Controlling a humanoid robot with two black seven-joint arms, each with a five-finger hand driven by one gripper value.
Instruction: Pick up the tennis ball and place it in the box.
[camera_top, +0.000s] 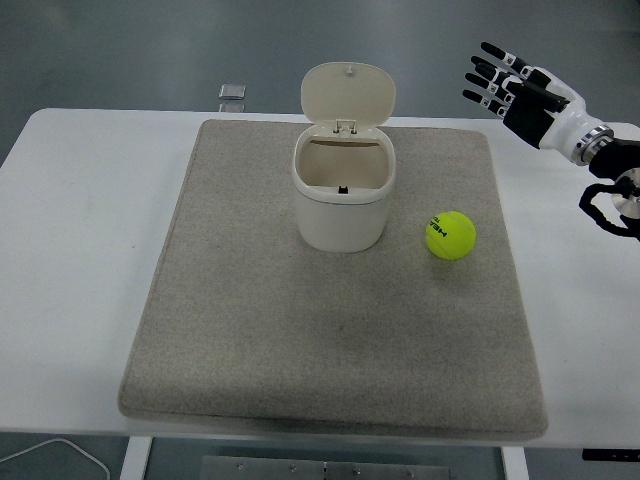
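Note:
A yellow-green tennis ball (450, 235) lies on the grey mat (250, 330), just right of a cream bin-like box (342, 195) whose lid stands open behind it. My right hand (505, 85) is raised at the upper right, up and to the right of the ball and well apart from it. Its fingers are spread and hold nothing. The left arm is out of view.
The mat covers most of the white table (80, 250). A small dark and silver object (232, 93) lies at the table's far edge, beyond the mat's back left corner. A white cable (60, 452) shows below the near left edge.

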